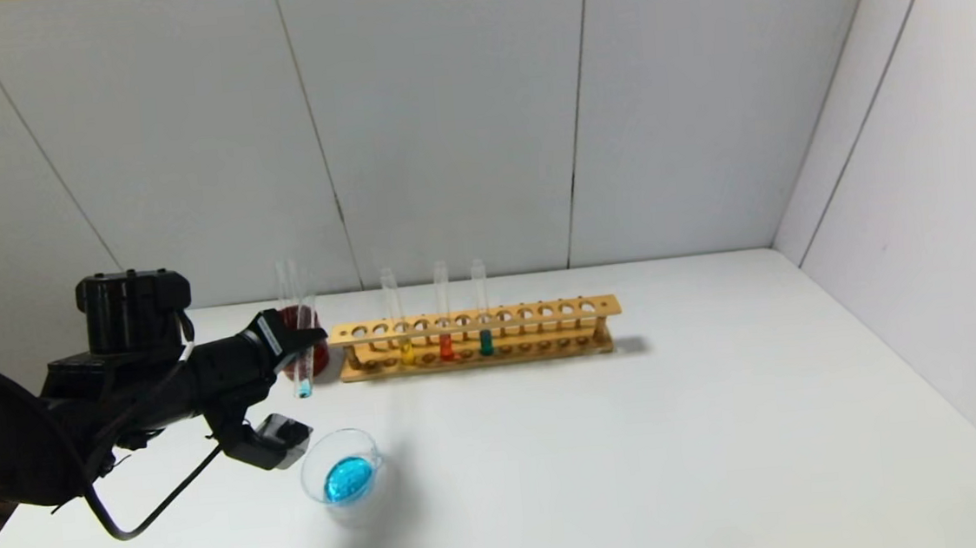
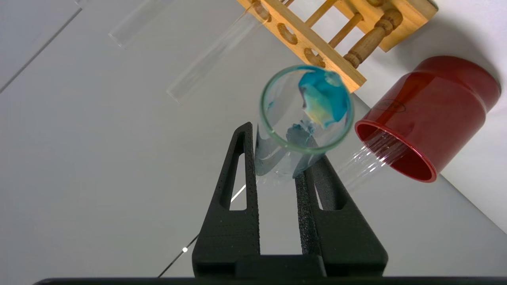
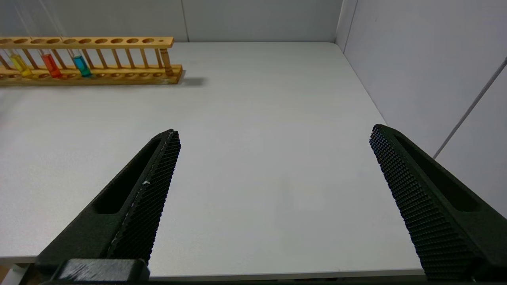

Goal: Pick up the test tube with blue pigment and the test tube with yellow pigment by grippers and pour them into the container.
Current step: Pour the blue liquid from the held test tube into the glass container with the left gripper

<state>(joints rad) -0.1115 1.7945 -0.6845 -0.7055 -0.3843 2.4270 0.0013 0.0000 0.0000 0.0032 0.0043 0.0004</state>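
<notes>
The left gripper (image 1: 289,342) is closed on the test tube with blue pigment (image 1: 303,345), holding it roughly upright in the air just in front of the dark red cup (image 1: 307,358), off the left end of the wooden rack (image 1: 476,338). Only a small blue residue shows at the tube's rounded tip; the container (image 1: 343,477) stands on the table (image 1: 640,436) nearer the robot, below and slightly to the right of the tube, with a pool of blue liquid in it. In the left wrist view the fingers (image 2: 239,186) clamp the glass near its middle. The test tube with yellow pigment (image 1: 400,316) stands in the rack beside an orange-red tube (image 1: 443,312) and a green-teal tube (image 1: 482,307). The right gripper (image 3: 273,166) hangs spread wide and empty over the bare table to the right, well apart from the rack. Risks noted: the slim tube could slip or swivel between the pads, being smooth glass gripped near its middle; returning it could knock the red cup or the rack end, both close by; the yellow tube could be confused with its orange neighbour.
</notes>
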